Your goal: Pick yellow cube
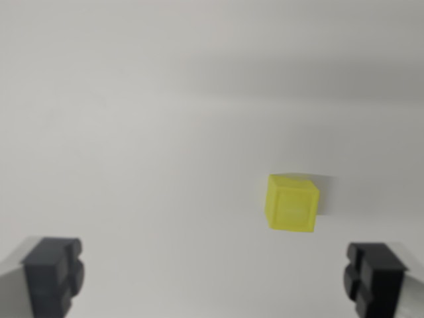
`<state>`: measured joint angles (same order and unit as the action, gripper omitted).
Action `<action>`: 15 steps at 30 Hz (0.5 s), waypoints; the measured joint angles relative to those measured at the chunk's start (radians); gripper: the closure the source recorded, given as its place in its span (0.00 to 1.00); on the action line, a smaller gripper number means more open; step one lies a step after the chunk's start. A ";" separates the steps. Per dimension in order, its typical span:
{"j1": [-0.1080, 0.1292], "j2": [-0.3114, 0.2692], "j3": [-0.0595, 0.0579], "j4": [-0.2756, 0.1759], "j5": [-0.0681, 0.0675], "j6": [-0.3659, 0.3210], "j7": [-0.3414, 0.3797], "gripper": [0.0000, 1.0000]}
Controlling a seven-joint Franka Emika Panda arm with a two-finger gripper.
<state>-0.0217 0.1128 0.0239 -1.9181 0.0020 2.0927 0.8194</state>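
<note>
A small translucent yellow cube (292, 203) rests on a plain white surface (165, 132), right of the wrist view's centre. My gripper (215, 278) is open, its two dark fingertips showing at the bottom corners: one pad (54, 273) at the wrist view's left, the other pad (375, 276) at the wrist view's right. The cube lies a little beyond the fingertips, closer to the right finger, and nothing is between the fingers.
The white surface fills the whole view, with a soft shadow band across the upper part.
</note>
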 joint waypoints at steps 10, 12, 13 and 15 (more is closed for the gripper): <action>-0.004 -0.003 0.000 -0.016 0.000 0.011 -0.001 0.00; -0.006 -0.003 0.000 -0.025 0.000 0.019 -0.001 0.00; -0.007 -0.003 0.000 -0.029 0.000 0.023 -0.002 0.00; -0.008 -0.003 0.000 -0.038 0.000 0.031 -0.003 0.00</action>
<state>-0.0301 0.1101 0.0238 -1.9561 0.0020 2.1236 0.8167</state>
